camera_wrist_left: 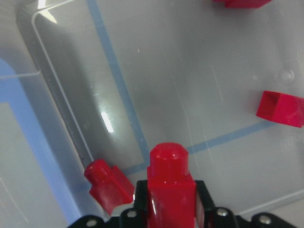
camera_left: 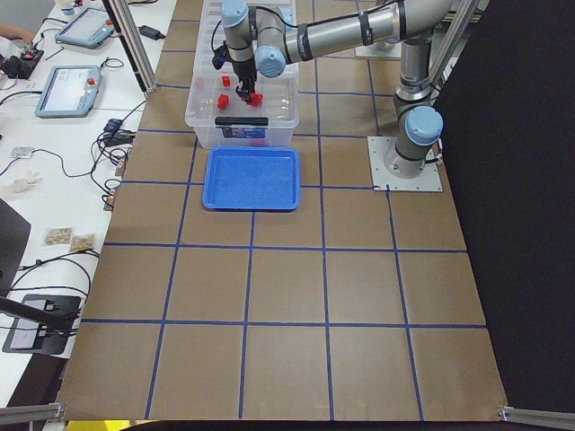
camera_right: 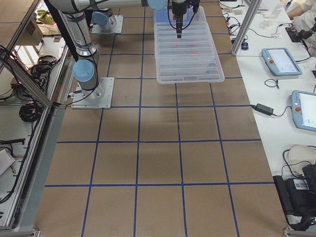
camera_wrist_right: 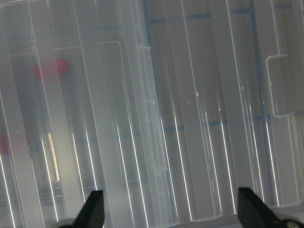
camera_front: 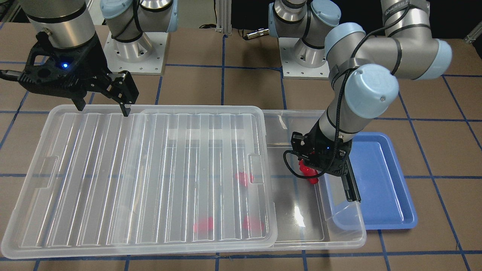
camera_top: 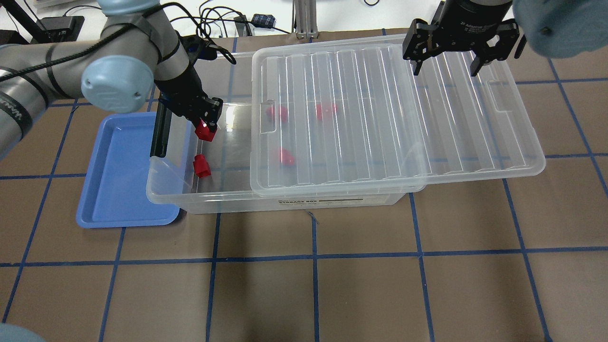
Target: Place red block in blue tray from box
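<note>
Left pincer is clamped on a red block, stub pointing down. It hangs over the uncovered end of the box, clear of the box floor. The blue tray sits on the surface tight against that same end of the box. A second block lies on the box floor just inside that end wall. Three more show blurred under the lid, which is slid toward the box's other end. Right pincer hovers above the lid, fingers spread, holding nothing.

To do this well, I'd say lift enough to clear the box's end wall and black latch bar. Then carry the block outward past that wall and lower it close to the tray floor before letting go, so it doesn't bounce out.
</note>
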You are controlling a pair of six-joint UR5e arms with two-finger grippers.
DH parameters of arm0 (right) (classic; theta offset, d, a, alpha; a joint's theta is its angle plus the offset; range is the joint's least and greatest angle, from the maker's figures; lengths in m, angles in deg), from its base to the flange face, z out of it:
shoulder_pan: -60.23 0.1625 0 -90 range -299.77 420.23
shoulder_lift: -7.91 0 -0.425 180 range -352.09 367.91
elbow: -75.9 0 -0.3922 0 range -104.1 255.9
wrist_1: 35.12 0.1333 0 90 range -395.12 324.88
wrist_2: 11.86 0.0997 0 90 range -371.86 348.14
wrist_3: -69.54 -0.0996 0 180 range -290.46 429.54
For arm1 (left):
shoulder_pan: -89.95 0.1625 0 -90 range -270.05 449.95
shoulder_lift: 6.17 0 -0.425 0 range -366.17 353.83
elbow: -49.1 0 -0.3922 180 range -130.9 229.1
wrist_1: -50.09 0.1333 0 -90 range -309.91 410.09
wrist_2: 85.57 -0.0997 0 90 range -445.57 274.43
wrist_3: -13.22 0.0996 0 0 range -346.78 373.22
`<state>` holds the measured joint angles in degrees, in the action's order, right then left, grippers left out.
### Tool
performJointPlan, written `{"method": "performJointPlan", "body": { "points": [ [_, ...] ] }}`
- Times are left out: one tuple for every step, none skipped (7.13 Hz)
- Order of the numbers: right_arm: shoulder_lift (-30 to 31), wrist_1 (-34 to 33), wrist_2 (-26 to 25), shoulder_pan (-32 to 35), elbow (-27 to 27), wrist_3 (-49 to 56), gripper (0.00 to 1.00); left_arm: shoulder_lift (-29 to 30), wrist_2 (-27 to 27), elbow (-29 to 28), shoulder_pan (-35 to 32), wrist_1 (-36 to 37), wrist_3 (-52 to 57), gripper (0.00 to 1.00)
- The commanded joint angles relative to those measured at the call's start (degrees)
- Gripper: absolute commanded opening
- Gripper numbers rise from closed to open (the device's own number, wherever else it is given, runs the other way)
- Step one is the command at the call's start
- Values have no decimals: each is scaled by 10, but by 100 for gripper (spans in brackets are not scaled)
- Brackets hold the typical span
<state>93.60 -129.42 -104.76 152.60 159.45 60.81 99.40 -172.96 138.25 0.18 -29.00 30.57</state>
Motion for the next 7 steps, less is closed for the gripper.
{"method": "performJointPlan", "body": {
  "points": [
    [0, 0, 0, 0, 1, 0, 100, -19, -3, -61, 28, -65, -3, 0],
    [0, 0, 0, 0, 1, 0, 100, -25, -3, -73, 68, -78, -2, 0],
    [0, 0, 0, -3, 1, 4, 100, -29, -2, -76, 118, -90, 4, 0],
    [0, 0, 0, -4, 2, 15, 100, -28, 0, -72, 167, -90, 7, 0],
    [0, 0, 0, -6, 2, 17, 100, -25, 1, -65, 206, -90, 30, 0],
    [-1, -3, 0, -10, 0, 40, 100, -18, -1, -62, 226, -91, 52, 0],
    [-1, -4, -1, -22, 1, 82, 100, -5, -3, -57, 233, -85, 57, 0]
  ]
}}
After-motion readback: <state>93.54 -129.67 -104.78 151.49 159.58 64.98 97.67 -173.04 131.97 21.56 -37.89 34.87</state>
